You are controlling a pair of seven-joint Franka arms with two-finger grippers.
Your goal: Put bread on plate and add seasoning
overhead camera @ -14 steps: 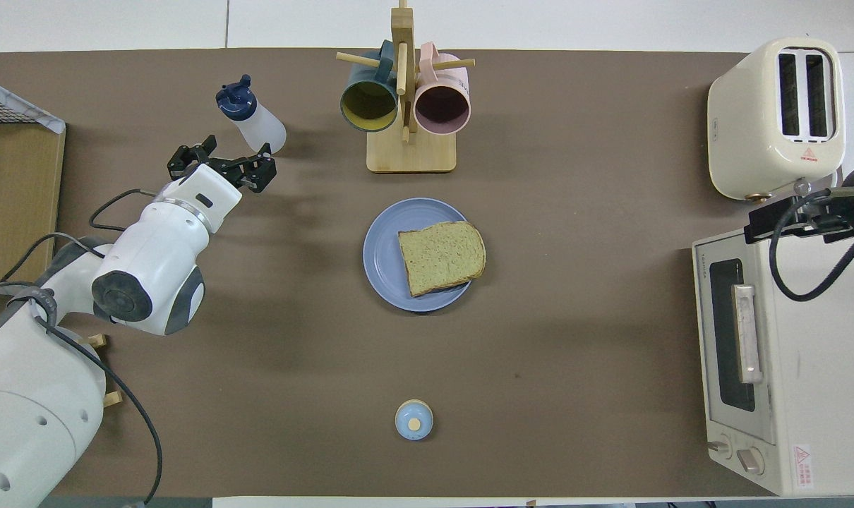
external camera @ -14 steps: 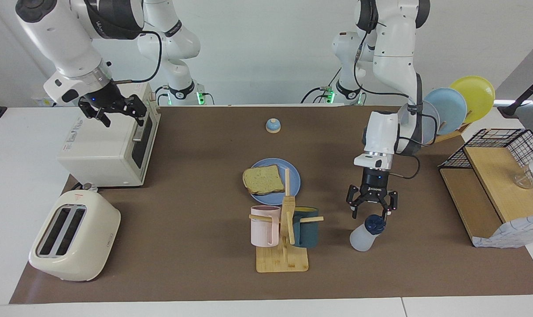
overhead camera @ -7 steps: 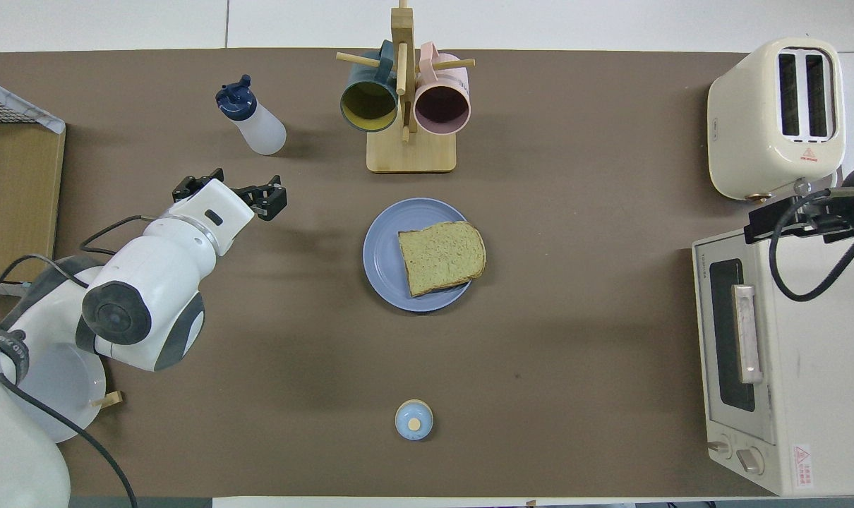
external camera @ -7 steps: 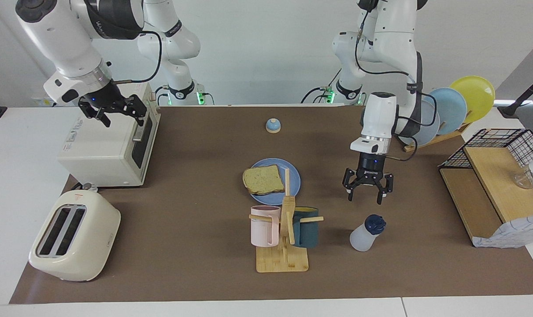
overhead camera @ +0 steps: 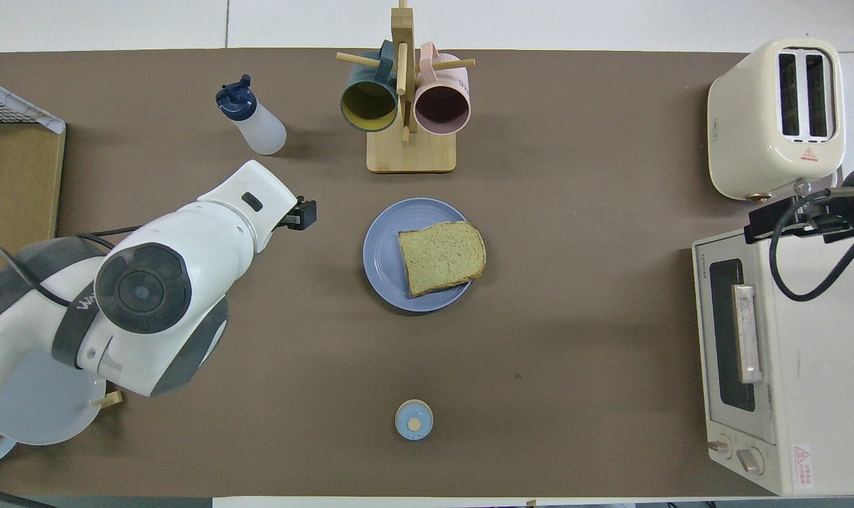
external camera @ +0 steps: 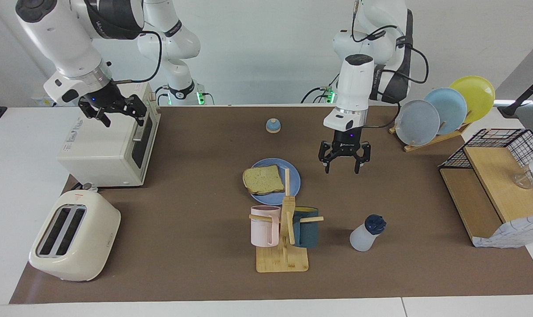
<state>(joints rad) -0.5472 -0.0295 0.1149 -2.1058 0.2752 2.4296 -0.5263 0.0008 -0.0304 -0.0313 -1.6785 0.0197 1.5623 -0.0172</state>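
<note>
Bread (external camera: 263, 179) overhanging plate (external camera: 294, 176) rim; seasoning (external camera: 366, 233) upright. Both hands empty, spread wide. Risk: bumped slice sliding off.

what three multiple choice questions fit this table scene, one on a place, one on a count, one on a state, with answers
1. Where is the bread?
A. on the blue plate
B. in the toaster
C. on the mug rack

2. How many mugs hang on the mug rack?
A. one
B. two
C. four

3. What is the state of the left gripper?
A. shut on the bottle
B. shut on the bread
C. open and holding nothing

Answers:
1 A, the slice lies on the plate, overhanging its rim.
2 B, a pink mug and a dark teal mug hang there.
3 C, its fingers are spread in the air; the bottle stands apart on the table.
</note>
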